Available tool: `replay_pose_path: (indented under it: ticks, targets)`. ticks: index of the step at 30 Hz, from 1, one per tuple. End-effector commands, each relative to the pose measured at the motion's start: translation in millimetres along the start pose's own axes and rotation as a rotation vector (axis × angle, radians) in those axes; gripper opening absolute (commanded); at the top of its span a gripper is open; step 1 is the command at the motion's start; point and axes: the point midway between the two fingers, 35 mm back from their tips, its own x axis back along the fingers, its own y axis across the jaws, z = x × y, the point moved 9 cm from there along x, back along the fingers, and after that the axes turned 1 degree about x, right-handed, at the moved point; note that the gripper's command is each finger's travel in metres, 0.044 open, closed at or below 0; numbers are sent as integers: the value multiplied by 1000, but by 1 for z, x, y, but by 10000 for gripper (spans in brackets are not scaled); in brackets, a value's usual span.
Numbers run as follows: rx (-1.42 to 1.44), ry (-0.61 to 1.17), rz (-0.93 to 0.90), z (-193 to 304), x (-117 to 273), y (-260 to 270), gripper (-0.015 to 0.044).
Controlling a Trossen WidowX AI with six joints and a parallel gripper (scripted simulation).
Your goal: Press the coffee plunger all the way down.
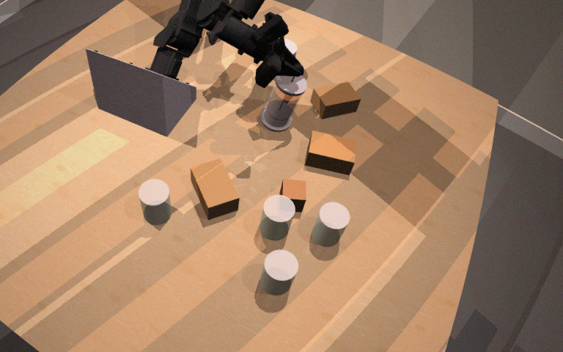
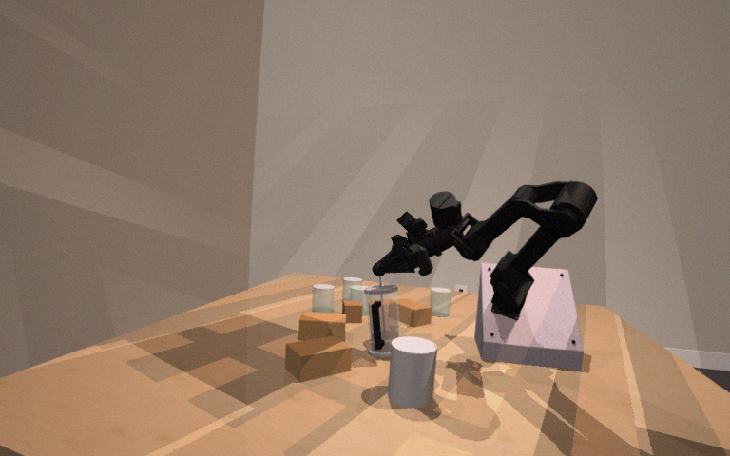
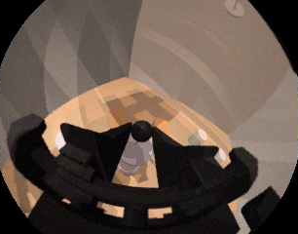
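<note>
Standing at the far left of the top view is a grey slanted block [image 1: 138, 97], and the black arm [image 1: 228, 28] is fixed to it. Nearer the front sits one pale can [image 1: 155, 201] by itself. Just right of it lies a long brown box [image 1: 214, 187].

Next comes the coffee press [image 1: 281, 104]. It is a see-through jar, and it stands straight up on the wooden table [image 1: 79, 261], close to the grey block. The gripper [image 1: 292, 70] hangs right over its grey lid [image 1: 291, 84]. Its fingers are clamped on the round black knob [image 3: 141, 131] at the top of the plunger. In the side view only a short bit of thin rod [image 2: 379, 280] shows between the gripper and the lid. The wrist view shows the knob pinched between two dark fingers, with the jar below.

In front of the press are three more pale cans [image 1: 278, 217], close together, and a small brown cube [image 1: 293, 193] touches the back of one. To the right of the press lie two more brown boxes [image 1: 335, 99], one behind the other, and they are near the press but not touching it.
</note>
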Motion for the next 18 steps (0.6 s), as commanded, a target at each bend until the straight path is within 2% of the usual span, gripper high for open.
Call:
replay_pose_path:
  ticks: [1,18]
  targets:
    - [-48,32,-16,9,-5,0,125]
    - [-48,32,-16,7,-7,-3,125]
